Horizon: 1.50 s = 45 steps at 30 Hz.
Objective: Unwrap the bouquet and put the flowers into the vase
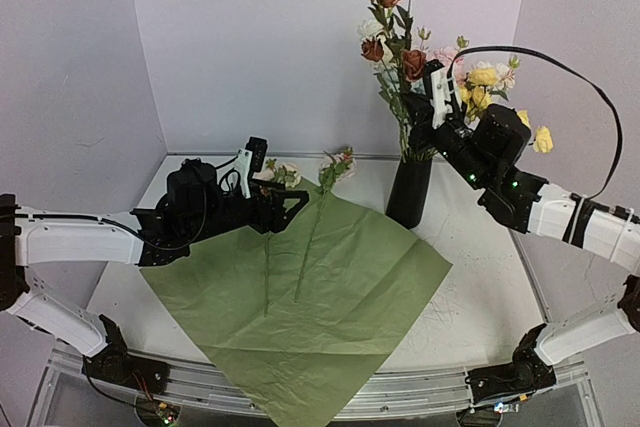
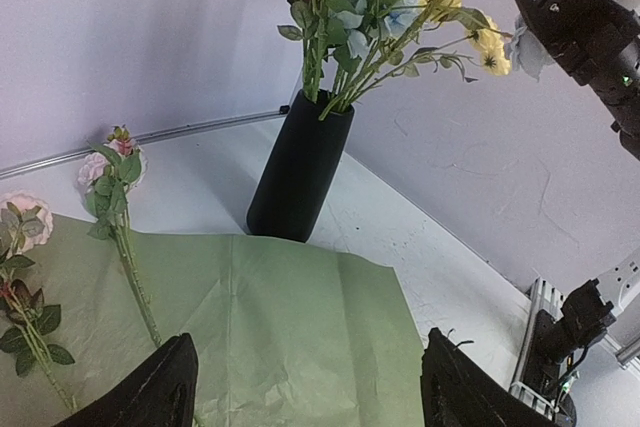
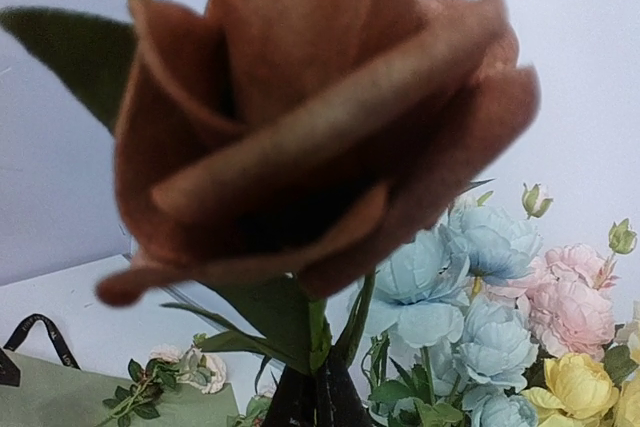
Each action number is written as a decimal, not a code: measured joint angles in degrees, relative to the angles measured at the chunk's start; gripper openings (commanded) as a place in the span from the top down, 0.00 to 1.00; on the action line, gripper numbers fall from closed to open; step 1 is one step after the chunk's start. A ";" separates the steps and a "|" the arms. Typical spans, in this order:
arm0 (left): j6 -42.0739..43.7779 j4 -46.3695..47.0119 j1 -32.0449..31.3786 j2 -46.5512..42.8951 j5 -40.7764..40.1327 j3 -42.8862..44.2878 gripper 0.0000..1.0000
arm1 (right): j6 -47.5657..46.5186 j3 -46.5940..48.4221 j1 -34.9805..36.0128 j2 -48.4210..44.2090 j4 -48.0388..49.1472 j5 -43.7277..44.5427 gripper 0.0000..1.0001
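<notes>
Top external | left hand [image 2: 310, 387] wide over green paper [image 1: 350, 287] | right hand [image 3: 318, 399] pinching reddish flower [image 3: 320, 127] stem, flowers [image 1: 482, 77] crowd vase [image 1: 409, 192]

You'll find the wrapping paper [image 1: 330, 277], in the lower middle of the top view, is thin matt green paper, creased along its folds. The vase [image 1: 409, 192] is smooth matt black, with no shine. The flowers [image 1: 400, 27] have cloth petals: filling the right wrist view, the reddish-brown rose [image 3: 310, 127] looks soft and velvety, its leaves dull. Your table [image 1: 480, 297] is white, matt and scuffed, edged along the bottom by a bright metal rail [image 1: 400, 399]. The arm shells [image 1: 70, 237] are smooth white plastic. A black cloth ribbon [image 3: 40, 332] shows at lower left of the right wrist view.
</notes>
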 measured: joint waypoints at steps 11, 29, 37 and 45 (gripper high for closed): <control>0.08 0.00 0.00 0.00 -0.37 0.00 0.22 | -5.34 0.00 0.00 1.04 1.96 -0.64 1.00; 0.01 0.00 0.00 1.20 0.05 0.04 0.23 | -8.86 -3.65 0.00 -8.96 1.44 8.19 1.00; -0.03 0.00 0.00 1.27 0.08 0.04 0.23 | -9.20 -3.90 0.00 -10.08 -0.96 10.95 1.00; -0.21 0.00 0.00 1.27 0.08 0.04 0.23 | -9.84 -3.97 0.00 -10.40 -2.53 14.45 1.00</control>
